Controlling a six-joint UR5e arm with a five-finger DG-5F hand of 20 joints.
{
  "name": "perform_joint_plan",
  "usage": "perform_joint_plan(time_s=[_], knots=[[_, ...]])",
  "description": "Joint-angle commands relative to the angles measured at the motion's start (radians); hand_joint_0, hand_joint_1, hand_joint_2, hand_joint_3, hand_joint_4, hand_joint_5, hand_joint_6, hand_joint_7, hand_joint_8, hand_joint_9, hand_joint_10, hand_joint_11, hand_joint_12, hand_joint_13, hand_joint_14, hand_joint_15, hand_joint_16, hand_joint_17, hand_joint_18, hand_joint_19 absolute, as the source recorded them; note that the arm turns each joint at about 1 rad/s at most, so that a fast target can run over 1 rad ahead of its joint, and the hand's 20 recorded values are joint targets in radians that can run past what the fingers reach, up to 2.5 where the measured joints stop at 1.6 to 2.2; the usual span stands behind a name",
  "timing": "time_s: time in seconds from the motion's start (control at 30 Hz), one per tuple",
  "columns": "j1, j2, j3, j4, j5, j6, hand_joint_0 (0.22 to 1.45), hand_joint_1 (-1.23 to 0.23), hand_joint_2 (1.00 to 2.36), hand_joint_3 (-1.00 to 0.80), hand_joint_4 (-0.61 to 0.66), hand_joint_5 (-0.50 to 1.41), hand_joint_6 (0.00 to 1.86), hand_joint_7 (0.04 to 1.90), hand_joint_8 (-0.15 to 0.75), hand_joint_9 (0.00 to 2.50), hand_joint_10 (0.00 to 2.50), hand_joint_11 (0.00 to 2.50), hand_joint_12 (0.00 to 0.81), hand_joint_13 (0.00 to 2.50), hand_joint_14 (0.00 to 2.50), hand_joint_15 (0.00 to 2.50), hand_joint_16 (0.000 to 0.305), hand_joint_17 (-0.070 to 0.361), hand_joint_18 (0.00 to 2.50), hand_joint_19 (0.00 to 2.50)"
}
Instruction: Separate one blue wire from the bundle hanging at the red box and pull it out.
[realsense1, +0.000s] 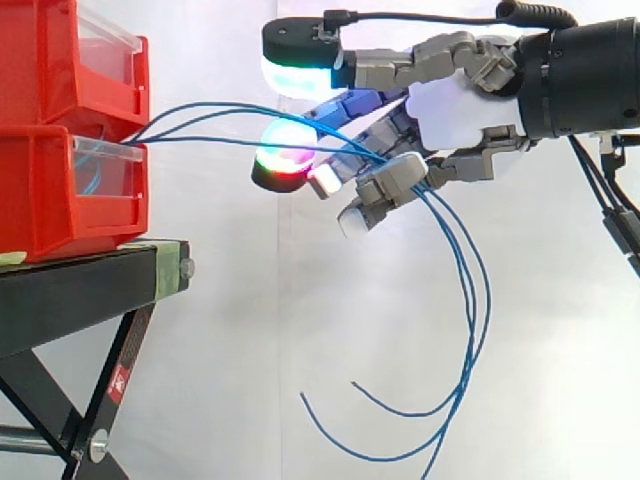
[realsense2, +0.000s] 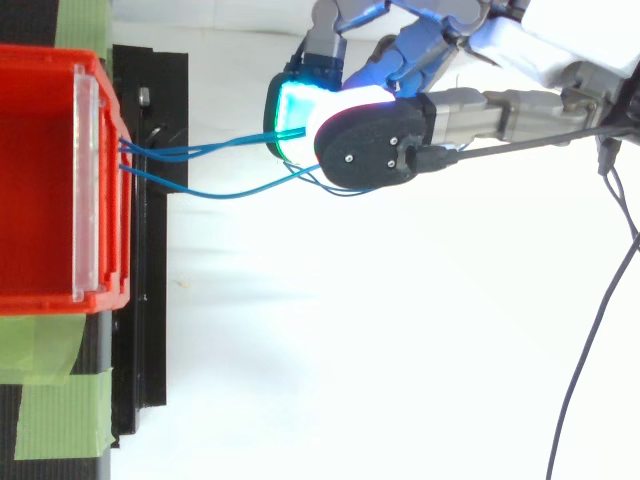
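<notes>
**Fig.** Side & top views. The hand (realsense1: 455, 110), entering from the right, is closed on the blue wires (realsense1: 200, 140). Its lower fingers (realsense1: 390, 185) curl round the bundle where it crosses the hand. The upper ones reach toward the bins, w/ pads (realsense1: 298, 78) glowing white-cyan above and red-green below.

The wires leave the front of the lower red bin (realsense1: 60, 190) at the top of its clear panel (realsense1: 105, 170). They run approx. level across the gap to the hand, bend there & hang down below it. Three strands are visible on each side of the grasp. The loose ends curl up low in the side view, well below the hand, free in air. In the top view one strand sags in a wider loop than the others betw. bin and hand.

The hand is apart from the bins, approx. level w/ the seam betw. the lower bin and the upper red bin (realsense1: 50, 60).

The bins are stacked on the black stand (realsense1: 70, 295), near its edge facing the hand, w/ fronts set just back from that edge. Green tape (realsense2: 60, 410) lies on the stand's top beside the bin. Backdrop: white curtain (realsense1: 250, 330).
</notes>
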Motion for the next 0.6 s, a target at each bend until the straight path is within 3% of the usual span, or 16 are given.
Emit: perform_joint_plan(time_s=[0.0,0.17,0.47,0.57], knots=[[0.000,0.000,0.000,0.000,0.000,0.000,0.56,-0.55,1.01,-0.43,0.23,-0.26,0.85,1.03,0.387,1.05,0.02,1.10,0.333,1.31,0.38,1.62,0.057,0.127,0.74,0.81],[0.000,0.000,0.001,-0.001,0.000,0.000,0.61,-0.69,1.01,-0.38,0.22,-0.26,0.85,1.02,0.382,1.04,0.02,1.11,0.322,1.32,0.34,1.66,0.055,0.123,0.74,0.80],[0.000,0.000,0.000,0.000,0.000,0.000,0.65,-0.68,1.02,-0.28,0.21,-0.25,0.87,1.00,0.380,1.08,0.02,1.11,0.318,1.35,0.30,1.69,0.053,0.120,0.76,0.80],[0.000,0.000,0.001,-0.001,0.000,0.000,0.65,-0.82,1.02,-0.29,0.21,-0.26,0.86,1.03,0.368,1.02,0.02,1.11,0.323,1.31,0.28,1.73,0.054,0.121,0.73,0.80]])
